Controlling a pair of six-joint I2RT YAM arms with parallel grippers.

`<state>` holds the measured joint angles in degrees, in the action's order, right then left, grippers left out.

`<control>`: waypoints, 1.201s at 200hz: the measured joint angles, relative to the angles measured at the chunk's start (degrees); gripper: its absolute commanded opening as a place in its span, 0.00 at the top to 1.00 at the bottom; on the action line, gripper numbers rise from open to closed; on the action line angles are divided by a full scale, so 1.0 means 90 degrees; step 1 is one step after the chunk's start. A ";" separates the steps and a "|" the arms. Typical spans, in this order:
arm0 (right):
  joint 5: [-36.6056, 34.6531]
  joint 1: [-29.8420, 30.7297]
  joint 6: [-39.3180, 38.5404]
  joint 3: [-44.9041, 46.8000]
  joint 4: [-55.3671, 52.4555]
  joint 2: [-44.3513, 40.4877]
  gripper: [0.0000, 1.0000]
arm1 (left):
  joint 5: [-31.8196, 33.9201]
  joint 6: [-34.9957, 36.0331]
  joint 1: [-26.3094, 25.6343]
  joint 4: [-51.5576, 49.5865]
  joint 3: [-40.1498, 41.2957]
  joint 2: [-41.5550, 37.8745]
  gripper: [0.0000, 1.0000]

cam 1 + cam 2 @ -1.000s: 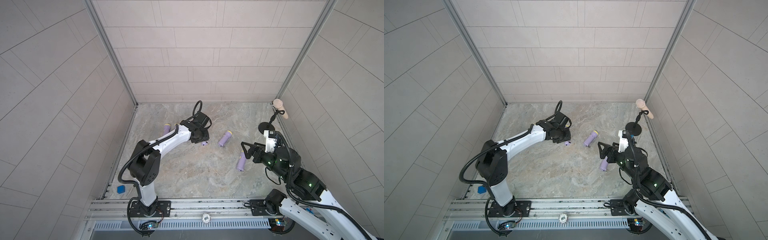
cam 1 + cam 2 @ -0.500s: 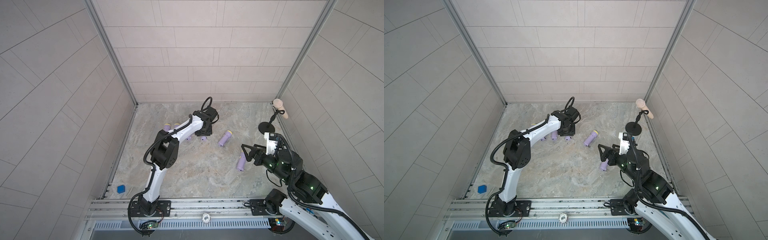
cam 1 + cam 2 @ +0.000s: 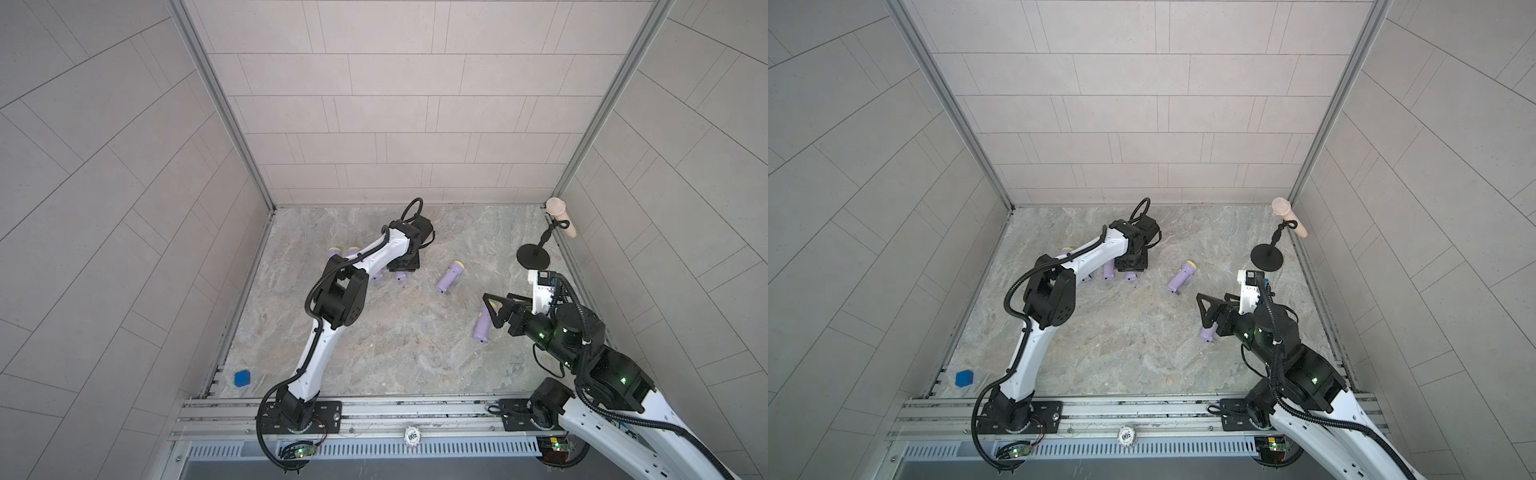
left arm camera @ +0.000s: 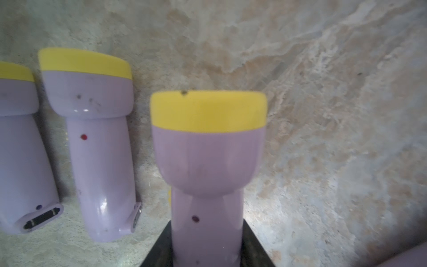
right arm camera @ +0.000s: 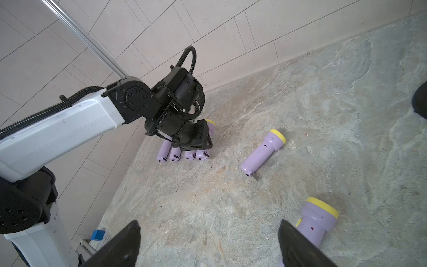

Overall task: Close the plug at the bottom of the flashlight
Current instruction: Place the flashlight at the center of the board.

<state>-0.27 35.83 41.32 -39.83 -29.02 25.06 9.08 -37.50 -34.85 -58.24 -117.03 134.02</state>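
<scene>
While the left gripper (image 3: 402, 266) is clamping a flashlight (image 4: 208, 161) by its handle toward the far edge of the table (image 3: 374, 353), seemingly parking it beside the row of flashlights (image 4: 99, 161), the right gripper (image 5: 209, 235) is hovering wide open above another flashlight (image 5: 316, 219) by the right edge, likely targeting it next.

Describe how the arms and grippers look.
The left arm and right arm have white links, black joints and black ribbed cable hoses. The right gripper has black triangular fingers; the left gripper is black too. Green lights glow on the right arm.
</scene>
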 measured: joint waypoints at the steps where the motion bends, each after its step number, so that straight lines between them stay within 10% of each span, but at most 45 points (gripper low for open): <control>1: 0.0000 0.0000 0.0002 0.0000 -0.0002 0.0000 0.06 | 0.0007 0.0002 0.0000 -0.0002 -0.0002 0.0002 1.00; 240: 0.0170 0.0000 0.0299 0.0384 0.0248 0.0012 0.06 | 0.0204 0.0289 0.0141 -0.0221 -0.0821 0.0840 1.00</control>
<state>1.26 35.83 44.01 -36.38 -26.79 25.17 10.92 -34.89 -33.58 -60.23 -124.42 141.58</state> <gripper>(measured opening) 0.939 0.407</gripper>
